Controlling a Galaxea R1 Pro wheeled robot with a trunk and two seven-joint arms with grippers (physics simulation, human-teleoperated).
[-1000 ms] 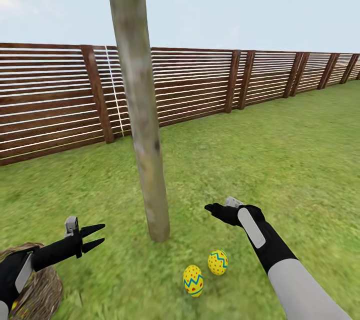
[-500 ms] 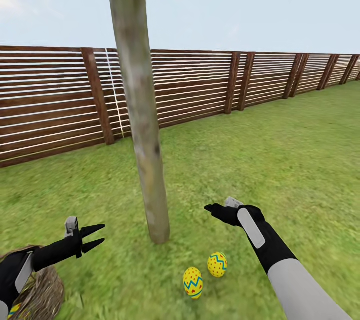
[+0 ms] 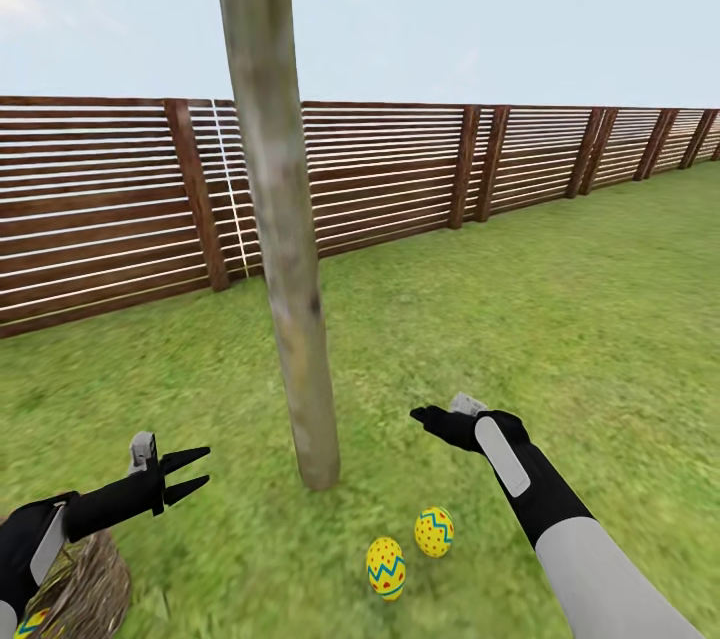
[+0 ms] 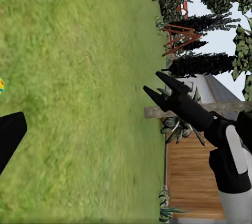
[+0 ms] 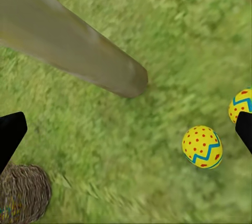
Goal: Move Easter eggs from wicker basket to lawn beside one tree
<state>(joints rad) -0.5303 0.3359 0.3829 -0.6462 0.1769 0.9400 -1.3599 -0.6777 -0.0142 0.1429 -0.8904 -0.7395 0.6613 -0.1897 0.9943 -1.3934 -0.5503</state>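
Right jaws (image 3: pixel 428 413) open, above two Easter eggs (image 3: pixel 410 549) beside tree (image 3: pixel 290 319).

We saw a long brown fence (image 3: pixel 400 169) of flat wooden slats. Above it the sky (image 3: pixel 480 9) was pale blue with thin clouds.

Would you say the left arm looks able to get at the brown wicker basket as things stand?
Probably yes: the brown wicker basket sits on the grass directly beneath the left forearm, and the open left gripper holds nothing; nothing lies between them.

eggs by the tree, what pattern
Yellow with red dots and a blue-green zigzag band, clearest on the egg in the right wrist view.
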